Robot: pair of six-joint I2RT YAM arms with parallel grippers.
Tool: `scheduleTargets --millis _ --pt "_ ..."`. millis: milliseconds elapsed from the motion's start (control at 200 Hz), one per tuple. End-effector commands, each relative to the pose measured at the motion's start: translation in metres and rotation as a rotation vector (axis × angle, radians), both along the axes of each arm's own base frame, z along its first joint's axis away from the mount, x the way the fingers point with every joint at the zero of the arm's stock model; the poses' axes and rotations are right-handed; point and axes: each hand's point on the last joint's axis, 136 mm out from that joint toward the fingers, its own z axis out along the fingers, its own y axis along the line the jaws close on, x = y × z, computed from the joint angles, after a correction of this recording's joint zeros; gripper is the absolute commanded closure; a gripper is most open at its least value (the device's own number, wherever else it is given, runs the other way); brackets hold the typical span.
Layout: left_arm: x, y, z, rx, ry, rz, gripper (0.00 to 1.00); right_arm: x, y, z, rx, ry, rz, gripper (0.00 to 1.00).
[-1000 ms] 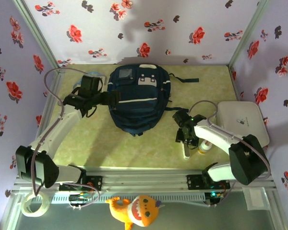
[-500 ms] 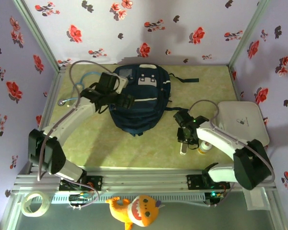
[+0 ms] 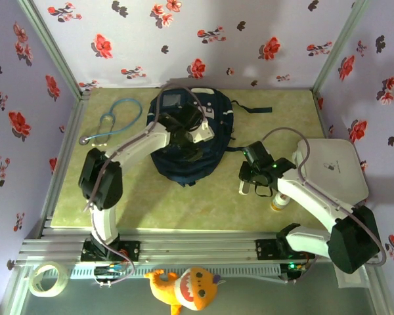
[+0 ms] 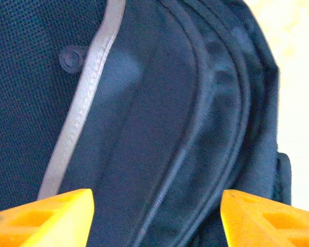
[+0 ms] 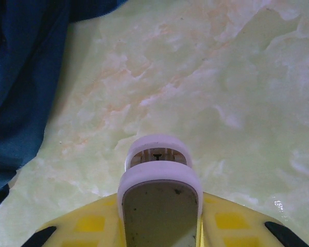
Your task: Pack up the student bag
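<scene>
Student bag (image 3: 220,121) cloth lies right under my left gripper (image 4: 154,218), whose yellow fingers (image 4: 46,216) are spread wide with navy fabric, a grey stripe trim and a curved seam between them, nothing pinched. That gripper hangs over the middle of the bag. My right gripper (image 5: 159,206) is off the bag's right side, low over the table (image 3: 184,207), pinching a small white oblong item (image 5: 159,175) with a rounded end.

I can read no writing anywhere. The bag's grey patch is blank to me, and the dark mark on the white case (image 3: 331,167), further right of the bag, is too small to make out.

The table is pale green-yellow marble pattern, the bag lying flat at its far middle. Lavender walls (image 3: 151,39) with red and dark flowers rise behind the bag. A stethoscope (image 3: 115,118) lies left of the bag; a little yellow bottle (image 3: 278,205) stands to its near right.

Since a second ago my left arm has swung from the bag's left side onto it, uncovering the stethoscope, and my right gripper has closed on the white item and lifted it.
</scene>
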Motion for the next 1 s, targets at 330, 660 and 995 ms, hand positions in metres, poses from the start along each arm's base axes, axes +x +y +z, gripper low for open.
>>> scheduleTargets --millis 330,660,995 --pt "0.012 0.009 -0.016 0.173 0.025 -0.132 0.53 0.025 0.006 0.037 0.040 -0.110 -0.010 0.75" --pt "0.020 0.004 0.015 0.070 0.018 -0.108 0.84 0.036 0.013 0.053 0.102 -0.169 -0.010 0.76" --pt "0.018 -0.022 0.080 -0.204 0.052 0.022 1.00 0.056 0.054 0.095 0.354 -0.306 0.061 0.76"
